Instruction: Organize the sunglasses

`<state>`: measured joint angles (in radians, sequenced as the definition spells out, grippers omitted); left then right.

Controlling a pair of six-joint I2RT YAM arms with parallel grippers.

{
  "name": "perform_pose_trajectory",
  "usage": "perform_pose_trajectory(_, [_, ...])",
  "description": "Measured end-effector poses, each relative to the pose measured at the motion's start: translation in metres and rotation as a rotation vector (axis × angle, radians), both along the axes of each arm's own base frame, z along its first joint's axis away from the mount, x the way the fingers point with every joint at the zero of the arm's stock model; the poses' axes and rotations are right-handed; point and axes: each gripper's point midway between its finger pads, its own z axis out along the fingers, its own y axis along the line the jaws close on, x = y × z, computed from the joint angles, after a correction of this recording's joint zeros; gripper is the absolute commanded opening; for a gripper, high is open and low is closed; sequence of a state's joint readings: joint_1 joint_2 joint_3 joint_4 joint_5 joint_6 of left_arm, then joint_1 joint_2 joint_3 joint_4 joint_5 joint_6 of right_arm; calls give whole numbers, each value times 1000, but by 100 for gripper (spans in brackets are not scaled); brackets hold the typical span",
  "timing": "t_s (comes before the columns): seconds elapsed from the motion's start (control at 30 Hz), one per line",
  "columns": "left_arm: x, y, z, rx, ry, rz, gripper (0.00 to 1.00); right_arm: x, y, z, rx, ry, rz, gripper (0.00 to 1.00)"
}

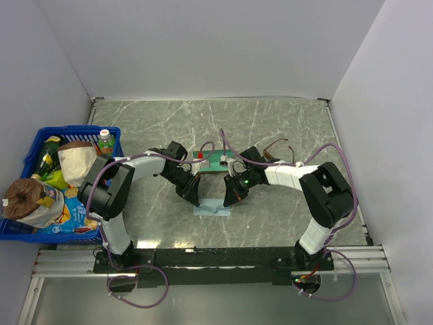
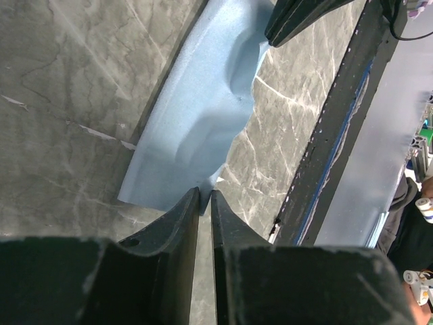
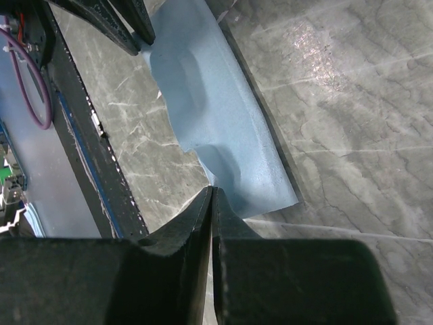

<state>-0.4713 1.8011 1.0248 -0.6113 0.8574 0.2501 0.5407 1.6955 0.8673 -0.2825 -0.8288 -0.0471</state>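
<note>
**Overhead view with two wrist views.** A grey marble tabletop (image 1: 135, 128) is walled in white on three sides. Both arms reach inward from the near edge and meet at the centre over a light blue cloth (image 1: 212, 207) lying flat on the stone.

**Task object.** The sunglasses (image 1: 279, 153) lie on the tabletop right of centre, beyond the right arm's forearm and well apart from either set of fingers. Nothing holds them. They sit just right of the case (image 1: 215, 160), which lies open at the centre, far of the cloth, with its teal lining up. The wrists and cables partly hide the case.

**Left gripper** (image 2: 205, 198). It points down at the cloth's left near corner. The fingers (image 2: 177, 223) stand almost together with a thin slit between them, and the corner of the cloth reaches up to the tips. The view does not show whether the cloth is nipped or free, so their state cannot be told.

**Right gripper** (image 3: 212, 193). It points down at the cloth's right side. The fingers (image 3: 186, 227) are pressed together with only a hairline seam between them, and a raised fold of cloth meets the tips. It cannot be told whether any cloth lies between them.

**Cloth.** It shows a soft bulge and a crease along its middle (seen in both wrist views). Each wrist view also shows the other arm's fingertips at the opposite edge.

**Surroundings.** A blue basket (image 1: 67, 130) sits at the left edge of the tabletop, filled with bottles, a paper bag and snack packets.
</note>
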Motion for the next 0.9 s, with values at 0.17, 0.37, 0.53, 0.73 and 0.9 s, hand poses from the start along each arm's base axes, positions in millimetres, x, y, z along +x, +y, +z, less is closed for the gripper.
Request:
perform_pose_trajectory(0.17, [-1, -1, 1, -8, 7, -3, 18, 0, 0, 0, -1, 1, 0, 20])
perform_pose_trajectory(0.37, [-2, -1, 1, -10, 8, -5, 19, 0, 0, 0, -1, 1, 1, 26])
perform_pose_trajectory(0.53, [-2, -1, 2, -10, 9, -6, 24, 0, 0, 0, 0, 0, 2, 26])
perform_pose_trajectory(0.73, [-2, -1, 1, -9, 7, -4, 36, -1, 0, 0, 2, 2, 4, 26])
perform_pose_trajectory(0.9, [0, 0, 0, 0, -4, -3, 45, -1, -1, 0, -1, 5, 3, 35])
